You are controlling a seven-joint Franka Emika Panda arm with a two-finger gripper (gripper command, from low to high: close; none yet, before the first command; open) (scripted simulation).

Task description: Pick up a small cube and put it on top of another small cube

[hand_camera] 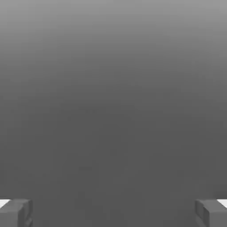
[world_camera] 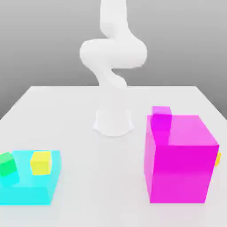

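The small orange cube (world_camera: 218, 158) peeks out as a thin sliver from behind the large magenta block (world_camera: 179, 157) at the exterior view's right. Far off at the exterior view's left, the small green cube (world_camera: 7, 165) rests at the edge of a flat cyan block (world_camera: 31, 181). In the hand view my gripper (hand_camera: 113, 215) is open. Its two grey fingertips (hand_camera: 15, 213) stand wide apart, with only plain grey background between them and nothing held.
A pale yellow small cube (world_camera: 41, 162) sits on the cyan block beside the green one. A small magenta cube (world_camera: 161, 111) stands at the big magenta block's far corner. The arm's white base (world_camera: 113, 122) stands mid-table, and the arm rises upward.
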